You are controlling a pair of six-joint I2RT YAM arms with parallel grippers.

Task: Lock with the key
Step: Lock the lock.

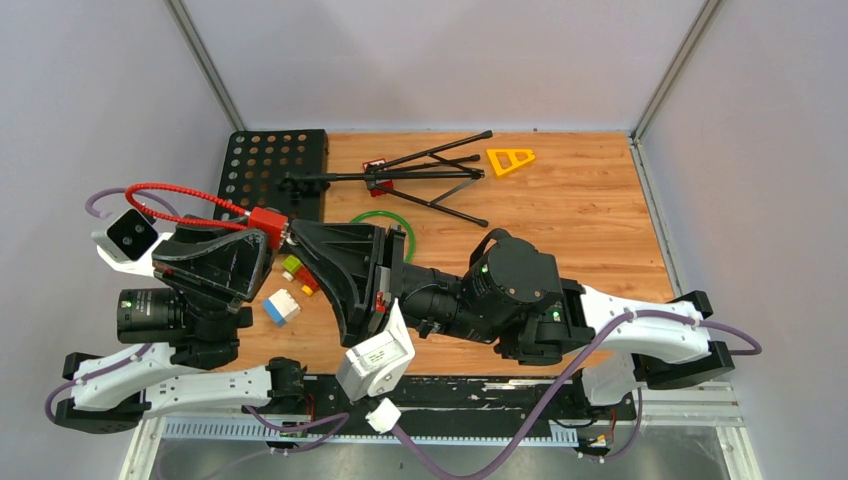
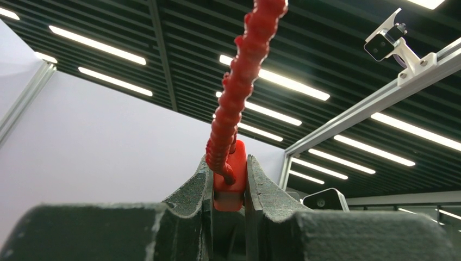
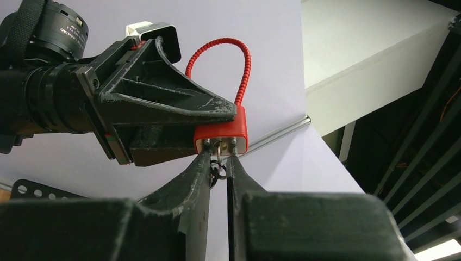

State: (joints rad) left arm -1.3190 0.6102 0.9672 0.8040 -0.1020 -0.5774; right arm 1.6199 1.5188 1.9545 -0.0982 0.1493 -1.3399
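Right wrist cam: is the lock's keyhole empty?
No, a key sticks out from the underside of the red lock, between the fingers of the right end effector.

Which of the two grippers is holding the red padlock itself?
The left gripper: it clamps the red padlock by its body, while the right gripper only straddles the key at its base.

The surface [image 1: 560,210] was a board of light brown wood. At its far left corner lay a black plate with round holes [image 1: 265,160]. A folded black tripod [image 1: 420,175] lay beside it, and a yellow triangle [image 1: 510,160] near the tripod. Nearer were a green ring [image 1: 385,213], partly hidden, a blue-and-white block [image 1: 281,307] and some small coloured blocks [image 1: 298,272].
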